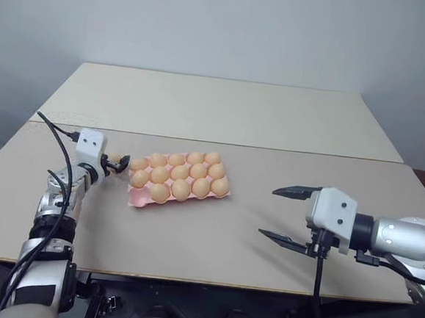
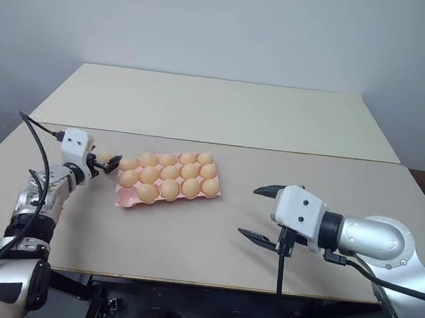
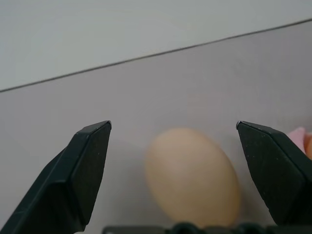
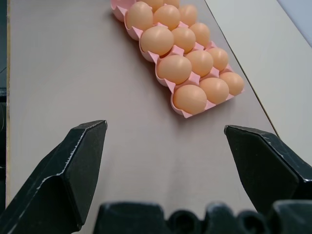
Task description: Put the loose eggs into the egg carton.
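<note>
The pink egg carton (image 1: 135,197) lies on the table left of centre, with several pale orange eggs (image 1: 180,173) in its cups. Its near-left corner cup looks bare. One loose egg (image 3: 192,178) lies on the table just left of the carton. My left gripper (image 1: 121,165) is open and low over the table, with its fingers (image 3: 87,165) on either side of that egg and apart from it. My right gripper (image 1: 267,211) hangs open and holds nothing, well to the right of the carton (image 4: 181,112) and pointing toward it.
The beige table (image 1: 213,240) has a seam across it behind the carton, and a second tabletop (image 1: 224,108) runs on to the wall. A black cable (image 1: 60,128) loops off my left wrist.
</note>
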{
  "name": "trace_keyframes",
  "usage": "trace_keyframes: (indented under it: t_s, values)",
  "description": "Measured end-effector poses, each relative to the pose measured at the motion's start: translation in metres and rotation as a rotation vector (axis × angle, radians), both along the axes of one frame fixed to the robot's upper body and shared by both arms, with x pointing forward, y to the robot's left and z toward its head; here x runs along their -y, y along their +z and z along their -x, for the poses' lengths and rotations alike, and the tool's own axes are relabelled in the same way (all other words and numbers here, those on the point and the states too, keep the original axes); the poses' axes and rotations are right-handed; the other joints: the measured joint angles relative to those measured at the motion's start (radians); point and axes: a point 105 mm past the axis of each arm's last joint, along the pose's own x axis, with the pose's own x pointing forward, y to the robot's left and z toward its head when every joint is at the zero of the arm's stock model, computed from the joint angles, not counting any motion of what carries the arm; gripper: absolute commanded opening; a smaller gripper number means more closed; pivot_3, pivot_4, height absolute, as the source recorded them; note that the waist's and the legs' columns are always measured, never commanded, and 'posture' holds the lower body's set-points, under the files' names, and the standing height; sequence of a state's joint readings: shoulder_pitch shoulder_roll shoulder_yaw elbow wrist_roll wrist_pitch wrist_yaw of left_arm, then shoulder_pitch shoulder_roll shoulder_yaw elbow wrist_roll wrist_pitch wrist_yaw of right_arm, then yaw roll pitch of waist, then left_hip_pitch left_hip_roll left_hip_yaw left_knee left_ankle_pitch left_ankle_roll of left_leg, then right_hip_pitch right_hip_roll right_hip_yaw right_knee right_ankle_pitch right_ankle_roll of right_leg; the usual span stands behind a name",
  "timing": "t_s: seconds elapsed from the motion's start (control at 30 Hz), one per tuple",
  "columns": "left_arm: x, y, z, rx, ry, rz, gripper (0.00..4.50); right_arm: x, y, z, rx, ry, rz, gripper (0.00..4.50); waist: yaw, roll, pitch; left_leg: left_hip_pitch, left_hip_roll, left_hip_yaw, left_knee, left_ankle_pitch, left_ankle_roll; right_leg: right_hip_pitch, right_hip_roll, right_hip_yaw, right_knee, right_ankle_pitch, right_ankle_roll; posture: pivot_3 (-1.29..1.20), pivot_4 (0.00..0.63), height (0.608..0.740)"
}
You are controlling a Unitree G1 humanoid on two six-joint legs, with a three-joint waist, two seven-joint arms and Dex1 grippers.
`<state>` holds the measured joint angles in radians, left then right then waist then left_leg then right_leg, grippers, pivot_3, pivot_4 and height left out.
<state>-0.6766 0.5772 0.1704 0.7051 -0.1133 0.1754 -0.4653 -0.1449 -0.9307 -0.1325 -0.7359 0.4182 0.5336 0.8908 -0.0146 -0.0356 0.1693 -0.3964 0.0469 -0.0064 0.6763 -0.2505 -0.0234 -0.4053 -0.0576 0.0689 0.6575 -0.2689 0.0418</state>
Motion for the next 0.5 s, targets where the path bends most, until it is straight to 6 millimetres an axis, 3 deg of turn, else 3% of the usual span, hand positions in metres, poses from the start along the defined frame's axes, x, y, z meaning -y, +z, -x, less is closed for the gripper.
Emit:
trace_keyframes:
  t_s: [0.17, 0.3, 0.47, 0.5]
  values:
    - [0.0022, -0.0097, 0.0007, -0.045, -0.018, -0.033, 4.47, -0.0002, 0.0002, 0.0001, 0.001, 0.000, 0.000, 4.50, 0.001, 0.000, 0.000, 0.000, 0.000, 0.000, 0.000, 0.000, 0.000, 0.000, 0.000, 0.000, 0.000, 0.000, 0.000, 0.00, 0.150, 0.740]
    - [0.0032, -0.0097, -0.0004, -0.049, -0.022, -0.043, 3.62, -0.0004, 0.0010, -0.0005, 0.006, -0.002, -0.002, 4.50, 0.002, 0.000, 0.000, 0.000, 0.000, 0.000, 0.000, 0.000, 0.000, 0.000, 0.000, 0.000, 0.000, 0.000, 0.000, 0.00, 0.150, 0.740]
    - [0.0038, -0.0110, -0.0023, -0.058, -0.019, -0.033, 1.99, -0.0008, 0.0021, -0.0014, 0.013, -0.005, -0.003, 4.50, 0.001, 0.000, 0.000, 0.000, 0.000, 0.000, 0.000, 0.000, 0.000, 0.000, 0.000, 0.000, 0.000, 0.000, 0.000, 0.00, 0.150, 0.740]
    - [0.0037, -0.0110, -0.0023, -0.058, -0.018, -0.034, 1.91, -0.0007, 0.0022, -0.0015, 0.014, -0.007, -0.004, 4.50, 0.001, 0.000, 0.000, 0.000, 0.000, 0.000, 0.000, 0.000, 0.000, 0.000, 0.000, 0.000, 0.000, 0.000, 0.000, 0.00, 0.150, 0.740]
